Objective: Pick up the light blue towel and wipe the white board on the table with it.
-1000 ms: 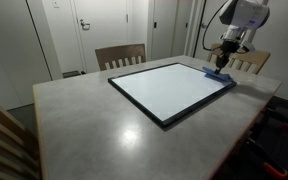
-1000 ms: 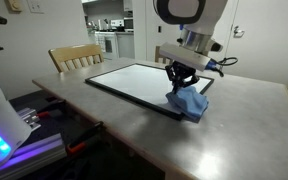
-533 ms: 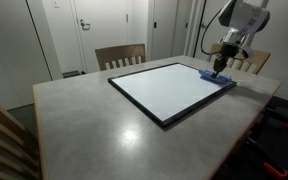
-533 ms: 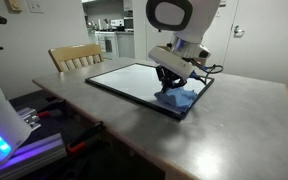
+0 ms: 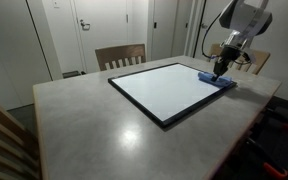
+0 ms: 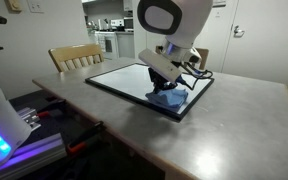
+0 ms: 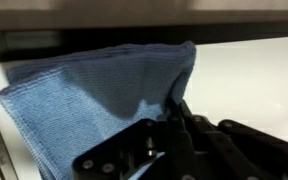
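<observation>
Shifted towel now on board, seemingly pinched.

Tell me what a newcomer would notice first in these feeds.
The big white board with its dark frame fills the middle of the grey table. Near one corner, the end effector holds a light blue towel down on it, beneath the bulky white arm.

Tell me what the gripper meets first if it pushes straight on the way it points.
The gripper points down into the light blue cloth towel that its jaws pinch. Right beneath that lies the black-framed white board.
</observation>
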`<action>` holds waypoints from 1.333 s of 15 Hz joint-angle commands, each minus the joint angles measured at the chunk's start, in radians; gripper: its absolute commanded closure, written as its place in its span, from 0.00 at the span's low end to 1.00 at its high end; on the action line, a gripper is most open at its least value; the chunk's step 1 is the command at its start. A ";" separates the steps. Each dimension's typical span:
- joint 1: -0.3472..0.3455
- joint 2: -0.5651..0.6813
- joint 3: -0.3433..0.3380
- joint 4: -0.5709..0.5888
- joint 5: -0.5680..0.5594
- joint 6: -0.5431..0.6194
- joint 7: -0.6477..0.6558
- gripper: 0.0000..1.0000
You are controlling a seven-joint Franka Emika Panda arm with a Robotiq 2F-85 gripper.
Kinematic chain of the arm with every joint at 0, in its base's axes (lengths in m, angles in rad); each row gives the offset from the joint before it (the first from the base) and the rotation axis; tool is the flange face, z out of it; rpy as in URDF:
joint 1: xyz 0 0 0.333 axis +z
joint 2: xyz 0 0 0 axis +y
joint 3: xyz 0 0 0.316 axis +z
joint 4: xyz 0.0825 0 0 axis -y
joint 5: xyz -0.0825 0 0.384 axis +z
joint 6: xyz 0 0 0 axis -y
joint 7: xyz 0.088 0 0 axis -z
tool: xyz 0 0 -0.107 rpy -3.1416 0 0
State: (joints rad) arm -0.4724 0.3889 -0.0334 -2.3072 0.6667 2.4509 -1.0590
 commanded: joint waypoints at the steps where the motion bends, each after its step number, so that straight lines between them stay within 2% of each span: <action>1: 0.042 -0.051 -0.003 -0.055 0.034 0.006 -0.011 0.99; 10: 0.123 -0.048 0.007 -0.076 0.037 0.010 0.001 0.99; 20: 0.182 -0.040 0.024 -0.067 0.026 0.017 0.039 0.99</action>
State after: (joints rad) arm -0.3039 0.3684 -0.0187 -2.3582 0.6790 2.4528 -1.0322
